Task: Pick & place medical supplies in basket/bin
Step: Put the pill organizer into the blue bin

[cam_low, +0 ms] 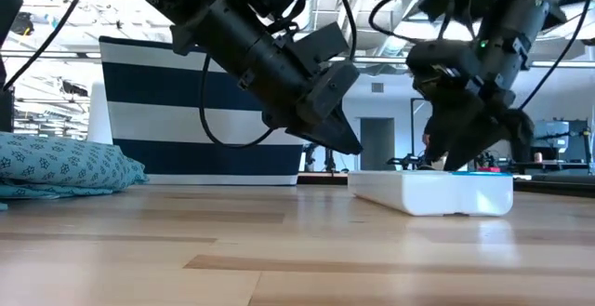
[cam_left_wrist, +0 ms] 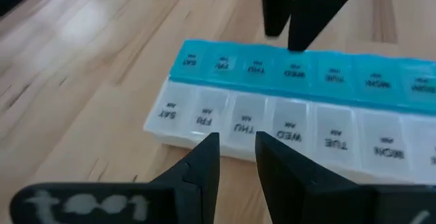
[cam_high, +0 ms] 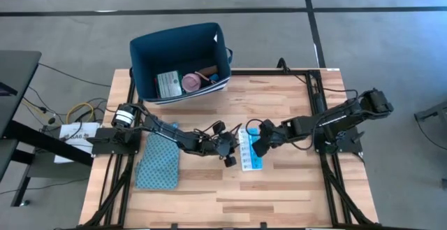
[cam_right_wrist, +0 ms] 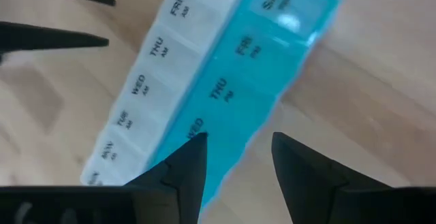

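The light blue and white pill organiser strip (cam_high: 249, 153) (cam_low: 432, 192) (cam_left_wrist: 293, 108) (cam_right_wrist: 204, 74) lies flat on the wooden table. My left gripper (cam_high: 229, 153) (cam_low: 349, 143) (cam_left_wrist: 237, 149) is open only a little and slants down just off the white row's long edge, near the table's middle. My right gripper (cam_high: 258, 145) (cam_low: 479, 157) (cam_right_wrist: 238, 156) is open and hangs close over the blue row from the right. The dark navy bin (cam_high: 143, 55) stands at the far edge. It holds the green-white box (cam_high: 168, 84), the pink disc (cam_high: 191, 83) and other small items. My right gripper points down over the blue row of the organiser (cam_right_wrist: 225, 108), with its fingers across the strip. Whether the fingertips (cam_right_wrist: 194, 152) touch the lid, I cannot tell. My left gripper touches nothing.
The flat blue patterned cloth pouch (cam_high: 157, 161) (cam_low: 60, 166) lies near the table's left edge, under the left arm. Bare wood (cam_high: 230, 198) stretches along the near side. Cables run along the far right corner (cam_high: 307, 76).
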